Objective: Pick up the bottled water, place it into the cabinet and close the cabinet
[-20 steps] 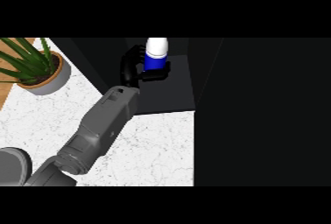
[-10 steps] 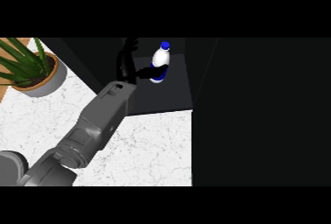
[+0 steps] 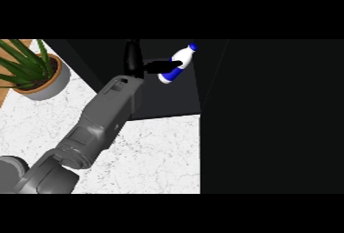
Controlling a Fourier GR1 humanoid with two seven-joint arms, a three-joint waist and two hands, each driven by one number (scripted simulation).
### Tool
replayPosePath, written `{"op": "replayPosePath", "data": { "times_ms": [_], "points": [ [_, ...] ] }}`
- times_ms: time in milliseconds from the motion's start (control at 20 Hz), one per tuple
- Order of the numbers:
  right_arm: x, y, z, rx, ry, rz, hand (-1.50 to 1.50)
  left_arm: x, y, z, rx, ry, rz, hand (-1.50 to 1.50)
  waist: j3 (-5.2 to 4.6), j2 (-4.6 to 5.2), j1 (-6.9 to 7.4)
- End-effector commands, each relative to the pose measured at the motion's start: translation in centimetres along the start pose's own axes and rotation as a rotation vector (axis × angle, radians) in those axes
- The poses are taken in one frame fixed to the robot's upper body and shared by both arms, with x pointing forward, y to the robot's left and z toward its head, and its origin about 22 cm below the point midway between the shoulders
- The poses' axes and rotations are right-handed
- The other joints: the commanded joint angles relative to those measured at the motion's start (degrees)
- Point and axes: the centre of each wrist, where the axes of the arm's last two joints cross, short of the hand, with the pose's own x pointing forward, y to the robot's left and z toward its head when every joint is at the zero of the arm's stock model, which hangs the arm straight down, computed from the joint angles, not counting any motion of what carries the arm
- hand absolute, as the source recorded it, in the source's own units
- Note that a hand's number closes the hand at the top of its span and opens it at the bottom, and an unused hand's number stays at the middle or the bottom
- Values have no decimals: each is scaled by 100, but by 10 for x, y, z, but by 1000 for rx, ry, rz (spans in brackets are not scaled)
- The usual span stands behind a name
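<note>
Bottled water, white with a blue cap and blue band, sits tilted inside the dark cabinet, its cap leaning toward the upper right. The left hand reaches into the cabinet from the grey forearm, with its thumb stretched across to the bottle's middle and its fingers pointing upward just to the left; it has let go of the bottle. A potted plant stands at the left on the white marble tabletop.
</note>
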Motion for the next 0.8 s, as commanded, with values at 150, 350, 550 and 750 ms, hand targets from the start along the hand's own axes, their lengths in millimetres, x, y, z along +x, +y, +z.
{"op": "replayPosePath", "data": {
  "times_ms": [150,350,550,750],
  "points": [
    [10,0,-2,18,-37,-30,-150,19,-1,-10,-74,-116,222,-150,4,-54,134],
    [7,-3,1,1,-12,-37,-150,10,-16,5,-139,-86,265,-150,11,-119,261],
    [32,10,-3,-1,-7,-34,-150,-1,-20,19,-131,-86,284,-150,9,-185,363],
    [25,9,-6,-22,-1,-34,-150,1,-22,24,-163,-89,318,-150,12,-213,463]
  ]
}}
